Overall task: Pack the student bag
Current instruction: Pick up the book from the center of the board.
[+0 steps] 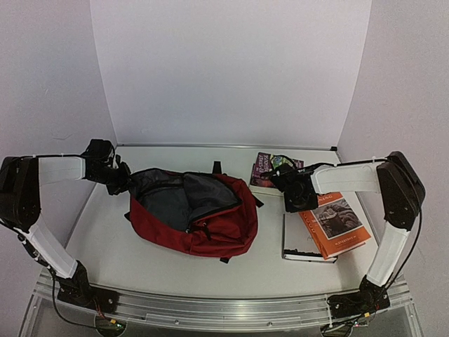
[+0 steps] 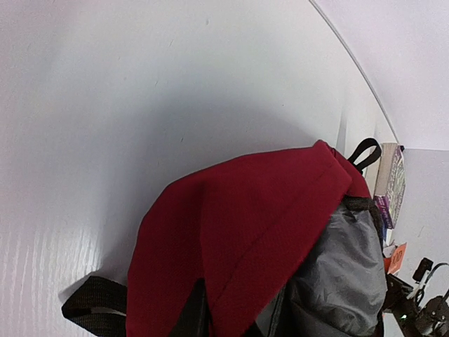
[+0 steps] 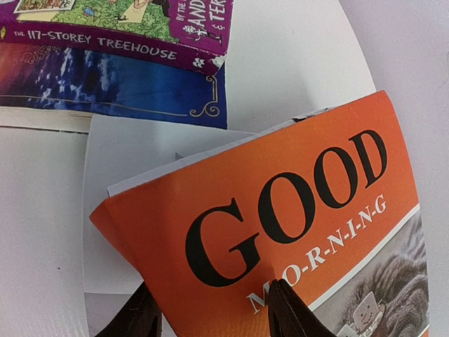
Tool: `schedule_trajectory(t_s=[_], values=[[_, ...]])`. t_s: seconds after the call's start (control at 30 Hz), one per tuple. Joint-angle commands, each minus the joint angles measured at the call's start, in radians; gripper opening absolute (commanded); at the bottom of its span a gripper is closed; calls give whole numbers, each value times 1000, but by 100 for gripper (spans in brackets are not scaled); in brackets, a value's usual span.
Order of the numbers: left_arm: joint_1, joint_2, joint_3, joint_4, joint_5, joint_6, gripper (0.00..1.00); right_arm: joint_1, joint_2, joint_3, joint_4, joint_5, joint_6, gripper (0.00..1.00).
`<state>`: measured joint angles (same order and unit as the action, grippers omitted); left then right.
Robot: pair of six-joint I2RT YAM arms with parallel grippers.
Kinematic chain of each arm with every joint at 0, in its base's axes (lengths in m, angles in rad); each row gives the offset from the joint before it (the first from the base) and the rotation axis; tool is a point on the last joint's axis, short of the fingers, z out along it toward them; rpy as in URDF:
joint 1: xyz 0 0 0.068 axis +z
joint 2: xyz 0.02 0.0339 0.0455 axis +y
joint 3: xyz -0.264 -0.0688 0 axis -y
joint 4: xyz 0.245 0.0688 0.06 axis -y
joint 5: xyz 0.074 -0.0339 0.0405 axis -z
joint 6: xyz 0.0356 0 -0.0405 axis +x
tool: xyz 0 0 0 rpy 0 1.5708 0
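Dark-red fabric with grey lining shows low in my left wrist view. The student bag (image 1: 193, 210) lies on its side in the middle of the table (image 1: 105, 242), its mouth gaping toward the left arm, and only lining shows inside. The left tool (image 1: 118, 175) sits right at the rim of that opening. Only its fingertips show at the bottom of its own camera's view, so I cannot tell whether it is clenched on the fabric or loose.

On the right, every book is outside the bag. A purple book (image 1: 270, 167) rests on a blue book (image 3: 105, 88) at the back, and the orange book (image 3: 295, 210) lies over a white book (image 1: 300, 247). The right tool (image 3: 210, 295) straddles the orange book's edge by its back left corner, one finger on the cover and the other beside the edge. Whether it bites yet I cannot tell.

By my reckoning the packing has barely begun: no book is in, and each one has to be carried across and slid through the opening.
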<state>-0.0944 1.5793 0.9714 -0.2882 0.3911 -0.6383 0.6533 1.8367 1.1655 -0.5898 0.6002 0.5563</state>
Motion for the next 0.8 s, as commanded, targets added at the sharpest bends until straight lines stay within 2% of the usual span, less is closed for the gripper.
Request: schedule_trajectory(t_s=[0.0,0.2,0.3,0.4,0.53,0.63,0.77], values=[[12,2,30,25,8,20,19,-2,35,14,-60,34,36,26],[12,-74,-3,-39,-46,35,63,-3,2,27,-62,54,27,0],[9,-135,-8,-91,-85,53,75,-3,-40,36,-58,47,25,0],[-2,-201,-8,-141,-108,56,80,0,-121,36,-29,13,3,0],[-38,-281,-16,-150,-68,14,82,9,-254,0,86,-125,-65,0],[-84,-314,-26,-104,1,-38,81,11,-335,-41,188,-241,-102,0],[-187,-291,-25,18,91,-151,79,29,-371,-72,279,-307,-114,0]])
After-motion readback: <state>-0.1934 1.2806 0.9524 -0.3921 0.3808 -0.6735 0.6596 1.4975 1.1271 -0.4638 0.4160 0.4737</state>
